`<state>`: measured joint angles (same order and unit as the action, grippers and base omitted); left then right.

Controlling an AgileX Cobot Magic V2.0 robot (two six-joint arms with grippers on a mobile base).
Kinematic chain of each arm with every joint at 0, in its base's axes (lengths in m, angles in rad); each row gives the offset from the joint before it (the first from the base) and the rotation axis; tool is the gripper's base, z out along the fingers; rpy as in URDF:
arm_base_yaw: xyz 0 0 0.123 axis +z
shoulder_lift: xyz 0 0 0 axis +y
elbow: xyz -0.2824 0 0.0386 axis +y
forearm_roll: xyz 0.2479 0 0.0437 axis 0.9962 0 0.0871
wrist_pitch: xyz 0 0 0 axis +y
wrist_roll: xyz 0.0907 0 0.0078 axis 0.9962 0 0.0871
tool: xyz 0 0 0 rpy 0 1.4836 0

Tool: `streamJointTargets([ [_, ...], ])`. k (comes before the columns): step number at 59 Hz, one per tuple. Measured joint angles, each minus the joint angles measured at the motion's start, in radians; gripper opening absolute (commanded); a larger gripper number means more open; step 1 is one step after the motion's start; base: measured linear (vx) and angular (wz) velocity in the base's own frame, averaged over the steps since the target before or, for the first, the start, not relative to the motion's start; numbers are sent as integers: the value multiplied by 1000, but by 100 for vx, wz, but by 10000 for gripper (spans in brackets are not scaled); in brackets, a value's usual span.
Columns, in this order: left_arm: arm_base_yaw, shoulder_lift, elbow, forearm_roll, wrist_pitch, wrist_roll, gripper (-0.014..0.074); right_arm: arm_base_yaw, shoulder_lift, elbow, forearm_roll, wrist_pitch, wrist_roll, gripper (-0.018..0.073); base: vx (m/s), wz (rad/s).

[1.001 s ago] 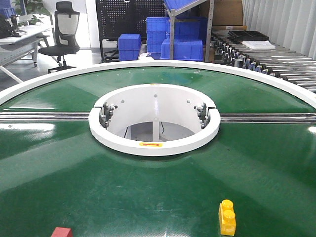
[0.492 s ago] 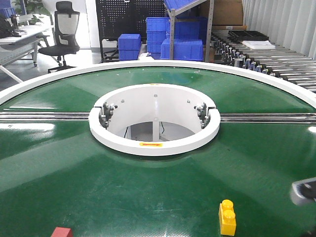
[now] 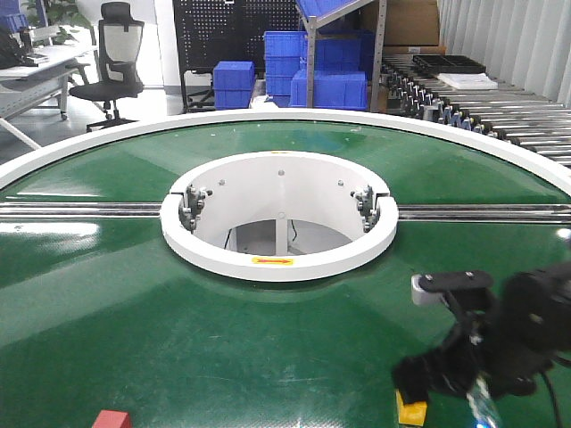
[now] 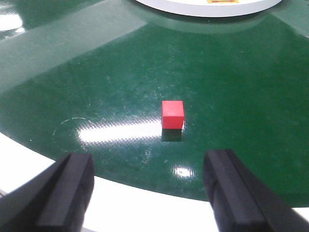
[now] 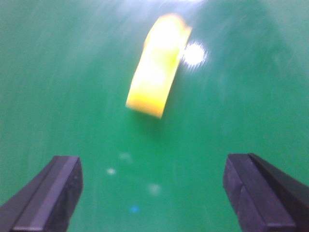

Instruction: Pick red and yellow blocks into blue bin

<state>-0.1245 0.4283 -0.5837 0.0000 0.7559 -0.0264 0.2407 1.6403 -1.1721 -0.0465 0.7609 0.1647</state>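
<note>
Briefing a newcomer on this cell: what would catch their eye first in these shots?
The big glossy green turntable with its white ring at the centre fills the front view. At its lower right the dark, blurred right gripper hangs open over the yellow block, which lies just ahead of it, untouched. Near the front left edge sits the red block, alone, in front of the open left gripper.

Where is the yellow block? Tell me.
The yellow block lies on the green table at the front view's lower right, ahead of the open right gripper, right of the red block.
</note>
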Motion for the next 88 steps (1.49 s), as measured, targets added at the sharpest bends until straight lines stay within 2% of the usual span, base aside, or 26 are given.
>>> streamJointTargets([
  [9,0,0,0,0,0,-1,592,0,148,-118,-21,-1,87,615,0,0],
  [29,0,0,0,0,0,-1,592,0,353,-255,-27,-5,101,513,0,0],
  [37,0,0,0,0,0,-1,592,0,386,-261,-28,-6,101,434,0,0],
  [47,0,0,0,0,0,-1,592,0,391,-261,-31,-4,101,289,0,0],
  [53,0,0,0,0,0,-1,592,0,376,-261,-31,-1,101,245,0,0],
  [65,0,0,0,0,0,-1,592,18,218,-214,-34,-39,39,239,0,0],
  [79,0,0,0,0,0,-1,592,131,-131,36,-32,-159,-144,242,0,0],
  [88,-2,1,0,0,0,-1,592,158,-329,157,-32,-160,-175,242,0,0],
])
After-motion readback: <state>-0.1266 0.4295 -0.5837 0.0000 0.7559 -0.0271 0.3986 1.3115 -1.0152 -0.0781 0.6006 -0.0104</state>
